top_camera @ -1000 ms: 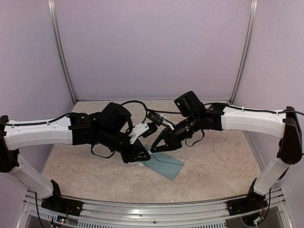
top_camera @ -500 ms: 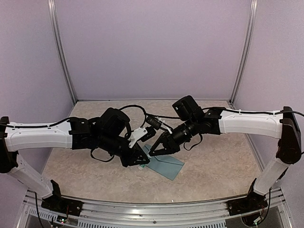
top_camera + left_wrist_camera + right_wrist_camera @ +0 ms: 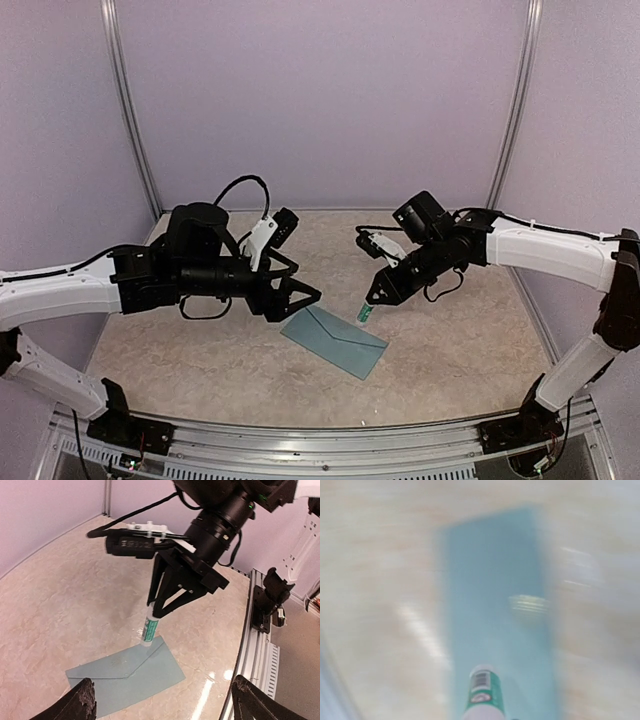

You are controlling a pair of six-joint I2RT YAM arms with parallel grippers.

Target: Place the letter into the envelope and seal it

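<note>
The teal envelope (image 3: pixel 335 340) lies flat on the table with its pointed flap folded down; it also shows in the left wrist view (image 3: pixel 125 677) and, blurred, in the right wrist view (image 3: pixel 495 605). My right gripper (image 3: pixel 377 296) is shut on a green-and-white glue stick (image 3: pixel 366 312) that points down at the envelope's far corner (image 3: pixel 149 630); I cannot tell whether they touch. My left gripper (image 3: pixel 300 303) hangs open just left of the envelope, holding nothing, its fingertips (image 3: pixel 82 702) spread wide. The letter is out of view.
Purple walls close in the beige marbled tabletop (image 3: pixel 450 340) on three sides. A metal rail (image 3: pixel 320 440) runs along the near edge. Black cables loop off both wrists.
My left gripper has opened and moved up, off the envelope. The right gripper has come down and shifted right with the glue stick. The envelope now lies uncovered.
</note>
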